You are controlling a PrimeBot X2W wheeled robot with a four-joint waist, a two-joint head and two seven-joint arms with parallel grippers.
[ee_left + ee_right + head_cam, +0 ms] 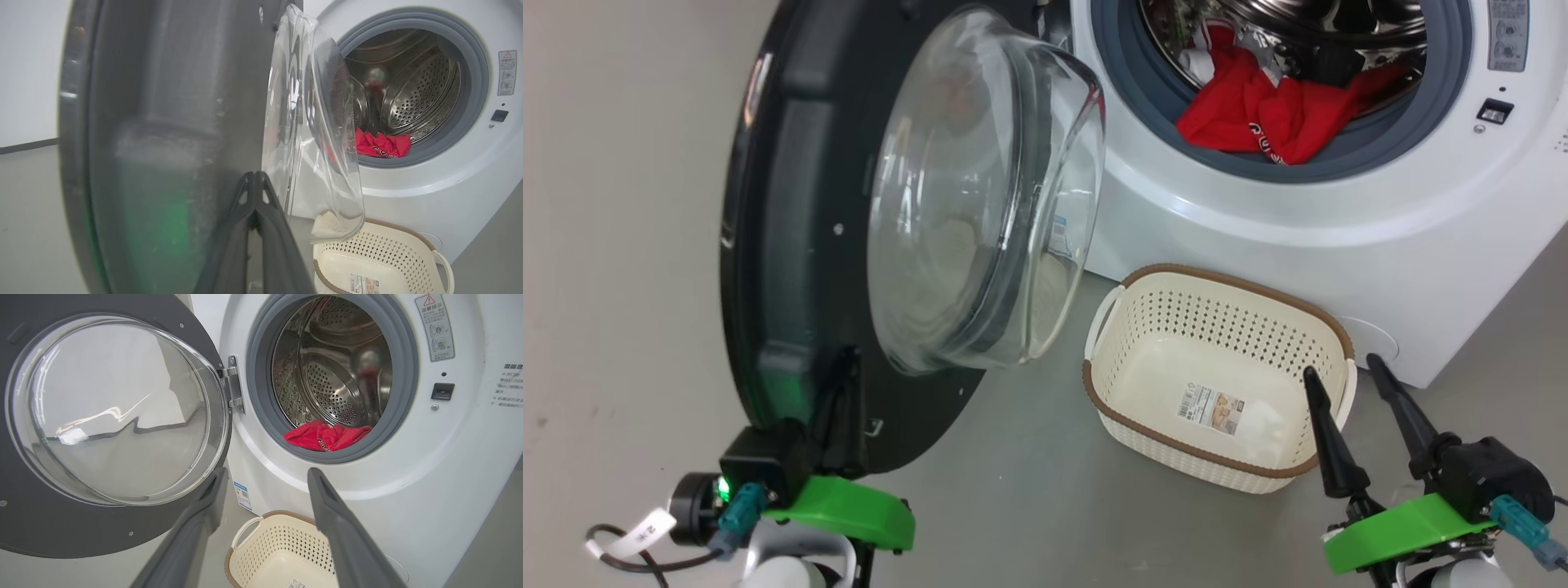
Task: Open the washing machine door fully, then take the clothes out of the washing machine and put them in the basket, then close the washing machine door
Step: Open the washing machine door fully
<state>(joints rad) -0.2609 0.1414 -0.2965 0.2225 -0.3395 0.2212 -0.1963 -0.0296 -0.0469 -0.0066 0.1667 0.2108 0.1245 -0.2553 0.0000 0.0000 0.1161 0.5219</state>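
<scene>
The washing machine door (792,245) stands swung out to the left, its clear glass bowl (980,196) facing the machine. My left gripper (848,361) is shut, with its tips against the door's dark inner rim (171,122) just below the bowl; the shut fingertips (255,179) hold nothing. Red clothes (1274,110) lie at the drum's front lip, and I also see the clothes (327,436) over the grey gasket. The cream basket (1225,327) sits on the floor below the opening, with just a sticker inside. My right gripper (1343,371) is open over the basket's right end.
The white washing machine (1339,204) takes up the upper right, with its steel drum (339,367) open behind the gasket. The door hinge (233,386) is at the opening's left. Grey floor (1029,490) lies between the door and the basket.
</scene>
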